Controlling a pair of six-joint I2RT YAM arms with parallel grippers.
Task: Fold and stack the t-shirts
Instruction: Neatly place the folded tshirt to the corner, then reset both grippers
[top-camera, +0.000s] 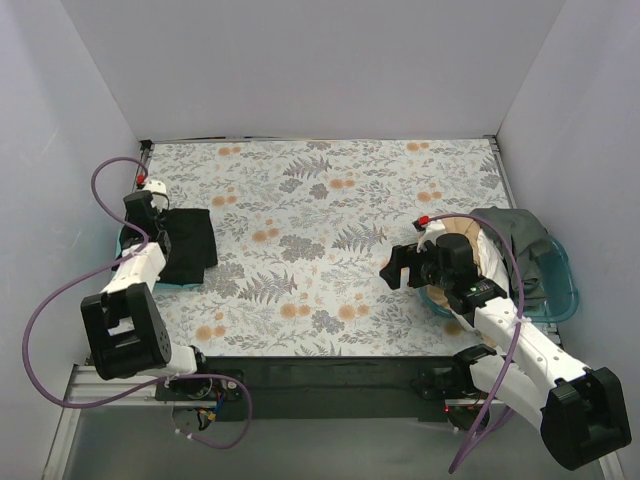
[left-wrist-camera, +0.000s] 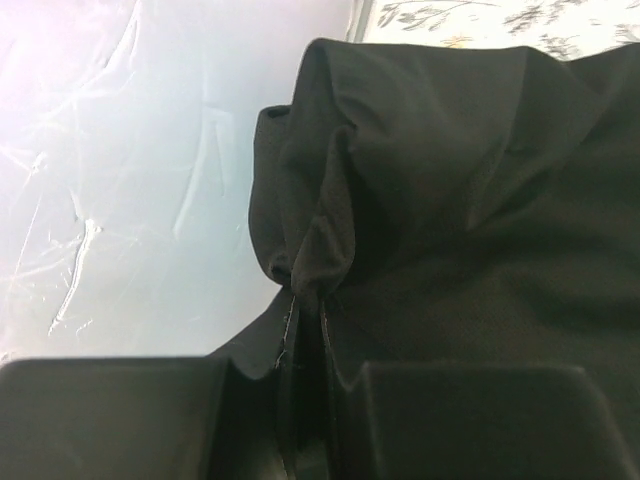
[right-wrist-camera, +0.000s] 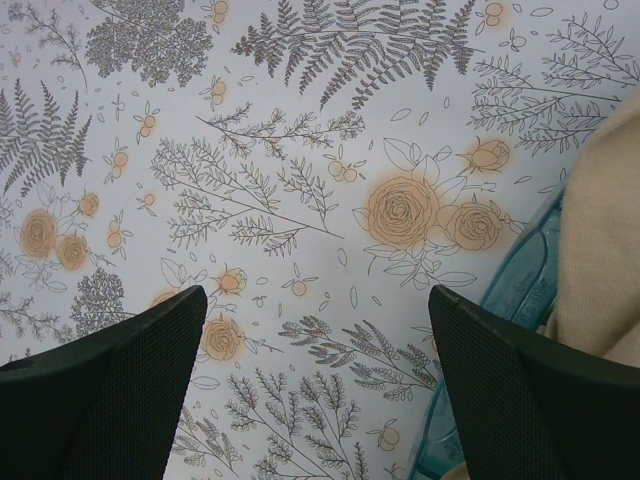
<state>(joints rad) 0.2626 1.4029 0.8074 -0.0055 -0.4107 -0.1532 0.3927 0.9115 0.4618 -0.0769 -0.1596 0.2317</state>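
A black t-shirt (top-camera: 190, 245) lies folded at the table's left edge. My left gripper (top-camera: 160, 238) is at its left side, shut on a bunched fold of the black shirt (left-wrist-camera: 450, 200); in the left wrist view the gripper (left-wrist-camera: 305, 335) has its jaws pressed together with cloth between them. My right gripper (top-camera: 398, 266) hangs open and empty over the flowered table, just left of the basket; in the right wrist view the gripper (right-wrist-camera: 315, 390) holds nothing. A tan t-shirt (top-camera: 470, 250) and a grey t-shirt (top-camera: 520, 238) lie in the basket. The tan one (right-wrist-camera: 600, 240) shows at the right.
The translucent teal basket (top-camera: 562, 290) sits at the right table edge; its rim (right-wrist-camera: 515, 275) is close to my right finger. A pale teal plastic surface (left-wrist-camera: 130, 180) lies under and left of the black shirt, its edge (top-camera: 119, 242) by the left wall. White walls enclose the table.
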